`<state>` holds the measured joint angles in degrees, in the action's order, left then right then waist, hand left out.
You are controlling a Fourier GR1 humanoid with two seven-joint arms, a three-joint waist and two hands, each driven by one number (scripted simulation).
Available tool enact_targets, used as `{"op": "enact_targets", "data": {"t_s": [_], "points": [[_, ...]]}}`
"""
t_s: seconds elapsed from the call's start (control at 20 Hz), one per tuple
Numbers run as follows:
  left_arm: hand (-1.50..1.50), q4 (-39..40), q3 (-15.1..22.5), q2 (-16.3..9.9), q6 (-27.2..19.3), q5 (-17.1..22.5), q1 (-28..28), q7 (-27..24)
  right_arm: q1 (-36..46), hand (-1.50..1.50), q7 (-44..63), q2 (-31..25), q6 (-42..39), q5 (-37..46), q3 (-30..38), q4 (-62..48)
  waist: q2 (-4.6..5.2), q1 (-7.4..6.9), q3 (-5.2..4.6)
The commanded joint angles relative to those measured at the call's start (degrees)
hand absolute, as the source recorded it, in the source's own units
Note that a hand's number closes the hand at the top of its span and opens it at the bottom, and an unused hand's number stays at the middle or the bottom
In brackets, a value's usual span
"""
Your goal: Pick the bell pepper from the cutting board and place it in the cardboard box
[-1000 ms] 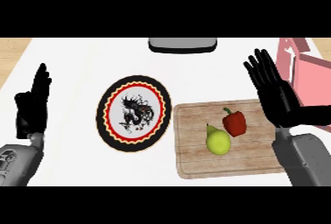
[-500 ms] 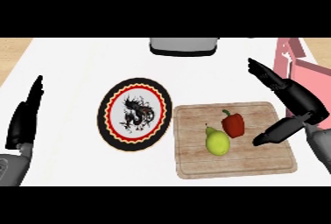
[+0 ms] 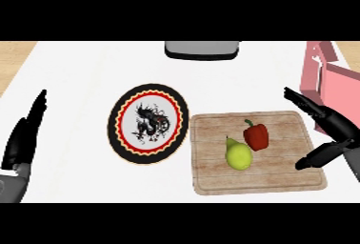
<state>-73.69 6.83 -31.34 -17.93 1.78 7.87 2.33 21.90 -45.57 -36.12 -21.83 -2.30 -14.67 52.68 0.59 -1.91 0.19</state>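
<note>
Right hand (image 3: 329, 138) sits at the near right of the view, over the right edge of the wooden cutting board (image 3: 281, 183), its fingers straight and spread with the thumb set apart below them, gripping nothing; it is near the bell pepper (image 3: 256, 137) but apart from it. At the near left edge the left hand (image 3: 25, 136) rests edge-on with its fingers straight and together, pointing up the view, well apart from everything on the bench (image 3: 84, 66). On the cutting board, toward its middle, lies a yellow-green pear (image 3: 238, 155), stem pointing away, and just beyond it to the right stands the red bell pepper with its green stem up; the two sit just beside each other, and whether they touch cannot be told. Left of the board, its rim touching or just overlapping the board's left edge, is a round plate (image 3: 125, 125) with a black border, a red and yellow ring, and a dark dragon figure on its white centre. Farther back at the right edge is the pink cardboard box (image 3: 330, 76), only partly in view, beyond the right hand. At the far edge of the white bench, near the middle, sits a grey object (image 3: 202, 49) cut off by the view
</note>
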Motion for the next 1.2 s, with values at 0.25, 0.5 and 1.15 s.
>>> {"op": "enact_targets", "data": {"t_s": [0.25,0.5,1.15], "points": [[0.00,1.8,-1.7,-0.9,2.8,0.7,1.3,0.2,11.3,-1.50,-3.5,-6.9,3.0,18.4,-8.4,-4.2,-0.22,0.36,-0.20],[0.00,-1.5,-1.8,-1.1,3.0,0.1,-1.6,0.9,15.5,-1.50,2.3,-4.6,2.6,26.3,-14.4,-3.7,-0.49,0.45,-0.21],[0.00,-0.6,-5.2,1.0,3.4,-2.7,-3.5,-2.4,22.9,-1.50,11.2,5.6,-2.4,40.5,-17.0,-10.8,-0.45,0.93,-0.17]]}}
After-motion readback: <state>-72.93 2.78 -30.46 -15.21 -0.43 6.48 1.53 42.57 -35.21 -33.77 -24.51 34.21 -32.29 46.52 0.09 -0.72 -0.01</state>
